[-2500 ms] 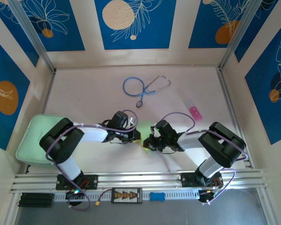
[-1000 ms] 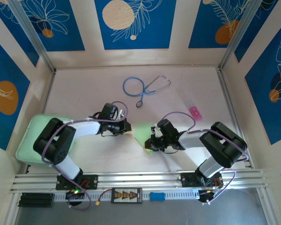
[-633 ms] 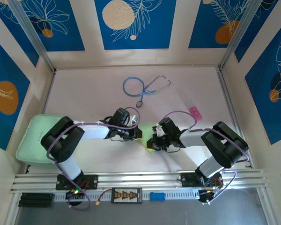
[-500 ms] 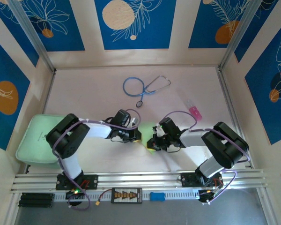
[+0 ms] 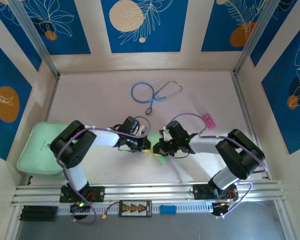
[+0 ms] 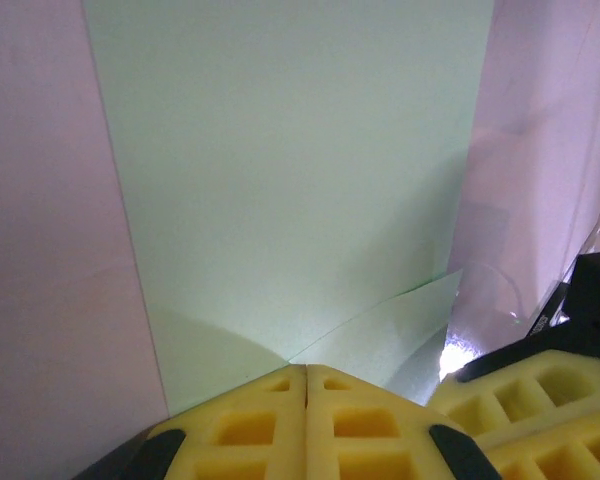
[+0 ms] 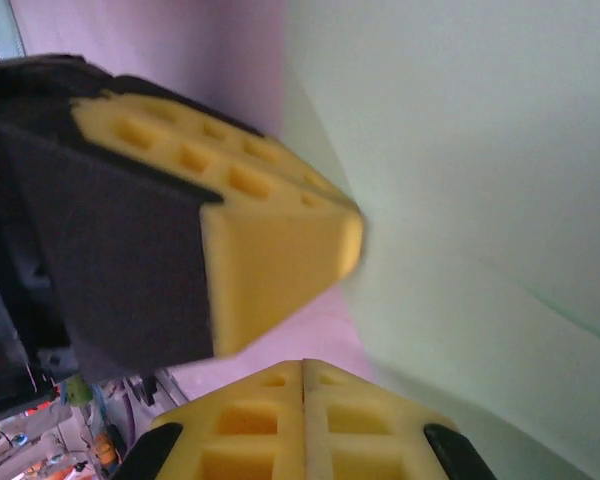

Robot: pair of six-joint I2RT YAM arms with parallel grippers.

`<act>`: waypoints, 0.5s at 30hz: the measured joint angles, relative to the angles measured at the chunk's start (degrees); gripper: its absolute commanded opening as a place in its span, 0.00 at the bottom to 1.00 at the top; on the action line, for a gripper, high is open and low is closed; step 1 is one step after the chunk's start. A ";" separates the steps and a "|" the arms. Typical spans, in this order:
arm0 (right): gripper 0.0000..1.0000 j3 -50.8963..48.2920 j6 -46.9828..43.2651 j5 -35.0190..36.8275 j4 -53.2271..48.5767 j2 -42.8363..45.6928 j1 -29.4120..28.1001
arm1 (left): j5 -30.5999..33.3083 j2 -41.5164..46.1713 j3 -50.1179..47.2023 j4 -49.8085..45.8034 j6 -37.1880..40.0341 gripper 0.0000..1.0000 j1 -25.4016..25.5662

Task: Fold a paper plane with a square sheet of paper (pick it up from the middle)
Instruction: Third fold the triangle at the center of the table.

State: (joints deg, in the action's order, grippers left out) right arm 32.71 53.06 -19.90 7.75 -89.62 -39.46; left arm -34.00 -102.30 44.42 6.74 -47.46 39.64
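both fully closed, my left gripper [image 6: 306, 372] and right gripper [image 7: 302, 365] sit close together on the thin pale green square sheet of paper [image 6: 300, 180] stretching toward twelve o'clock, probably pinning its crease.

Robot lab cell, alu rail frame [image 5: 150, 190], printed wall panels [image 5: 140, 30]

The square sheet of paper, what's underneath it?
The pale table shows beside the square sheet of paper on both sides. The area directly beneath is covered by the sheet itself.
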 measured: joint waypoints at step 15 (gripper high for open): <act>0.04 -5.25 1.42 0.09 6.36 -0.52 -1.01 | -0.31 -0.04 0.11 -0.61 0.00 0.00 -0.13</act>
State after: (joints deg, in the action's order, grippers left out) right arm 27.46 54.48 -19.81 14.11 -90.15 -40.47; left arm -34.30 -102.35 44.53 6.13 -47.46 39.51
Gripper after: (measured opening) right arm 0.063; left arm 0.064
